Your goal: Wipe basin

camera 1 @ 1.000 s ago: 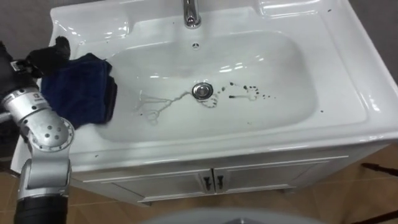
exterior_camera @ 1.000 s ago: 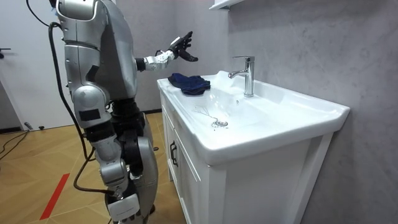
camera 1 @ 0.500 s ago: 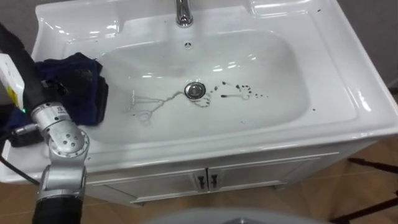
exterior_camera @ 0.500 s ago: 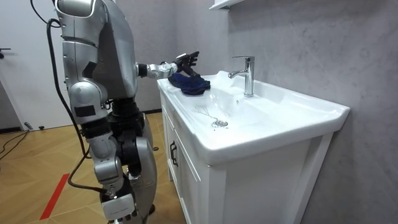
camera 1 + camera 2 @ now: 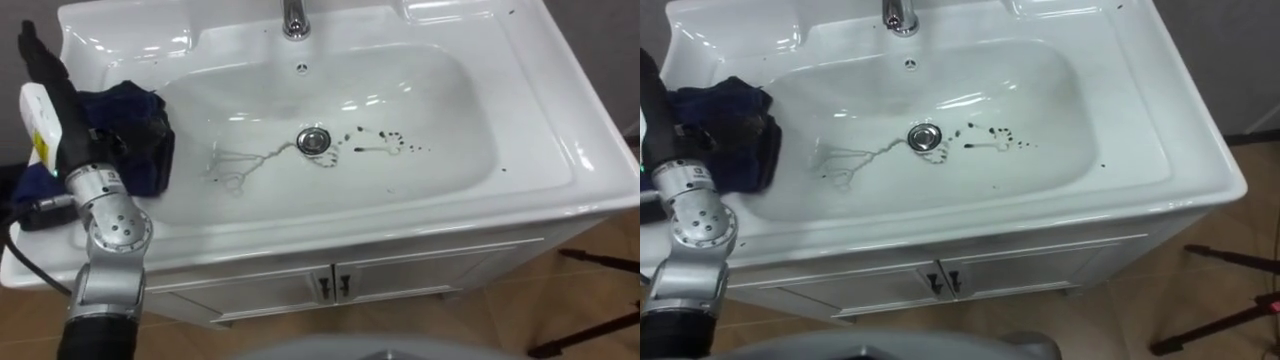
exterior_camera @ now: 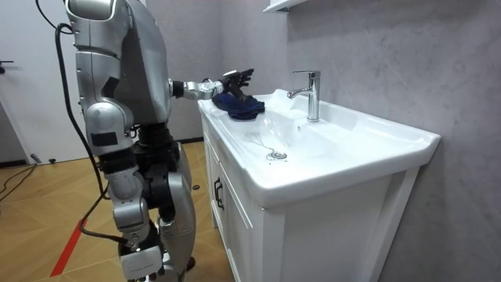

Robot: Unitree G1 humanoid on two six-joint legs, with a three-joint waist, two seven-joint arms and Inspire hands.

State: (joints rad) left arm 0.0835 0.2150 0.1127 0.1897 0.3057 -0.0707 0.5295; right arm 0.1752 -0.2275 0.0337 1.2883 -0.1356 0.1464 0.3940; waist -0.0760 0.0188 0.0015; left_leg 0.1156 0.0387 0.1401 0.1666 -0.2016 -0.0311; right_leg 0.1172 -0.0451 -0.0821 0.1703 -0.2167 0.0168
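Left eye view: the left hand [image 5: 60,105], fingers straight and holding nothing, hangs at the basin's [image 5: 560,140] left rim, the dark blue cloth [image 5: 135,130] bunched just to its right — so the grasp lies rightward.

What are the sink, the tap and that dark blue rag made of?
The basin looks like glazed ceramic: glossy white, sharp highlights. The tap seems polished metal, perhaps chrome: mirror-bright. The cloth is soft matte fabric, crumpled in folds.
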